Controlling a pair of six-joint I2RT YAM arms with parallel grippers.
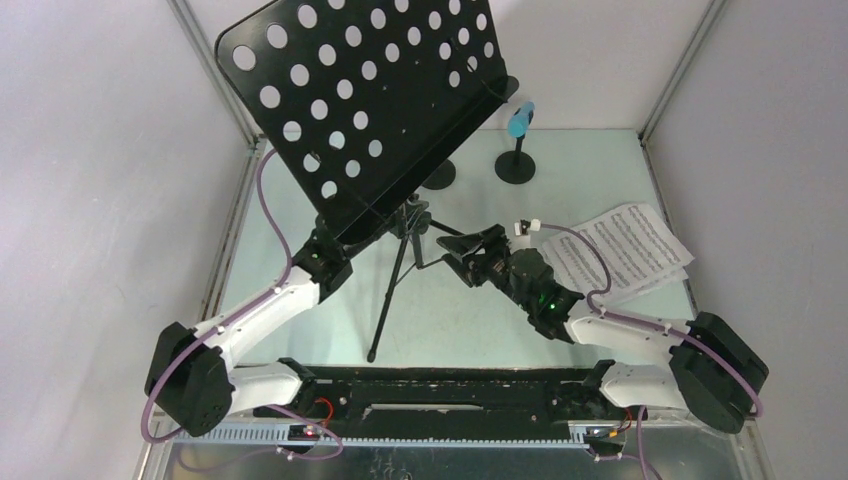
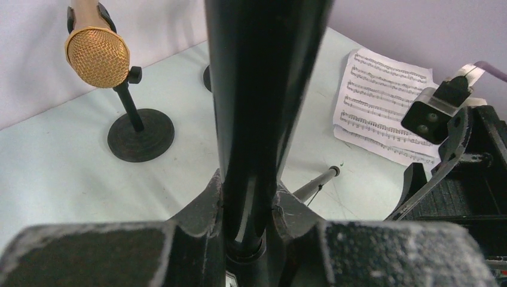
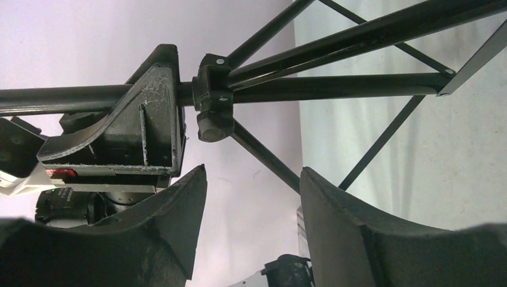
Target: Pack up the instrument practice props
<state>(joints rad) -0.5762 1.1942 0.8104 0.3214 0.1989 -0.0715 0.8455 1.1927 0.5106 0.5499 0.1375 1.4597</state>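
- Left tool [image 2: 248, 206] is clamped tight on the upright post of the black music stand [image 1: 370, 100], just below its tilted perforated desk. The stand rests on its tripod legs [image 1: 385, 300] mid-counter [image 1: 600, 170]. It looks top-heavy, and a slip on that smooth round post could let the desk swing or the whole stand tip.
- Right tool [image 3: 251, 203] has its jaws well apart with nothing between them, and it faces the leg hub [image 3: 209, 101] right beside the left tool. It could bump the other tool's fingers or close on a thin brace instead of the collar. Folding the legs would also leave one narrow grip carrying everything.
- Sheet-music pages [image 1: 625, 250] lie flat on the counter's right side, near the right arm. A swinging leg or the arm itself could drag or crease them.
- Light-blue microphone [image 1: 519, 120] and gold-mesh microphone [image 2: 97, 54] sit on round-based holders [image 2: 140, 134] at the back, close to the desk. Lowering the stand that way could knock them over.
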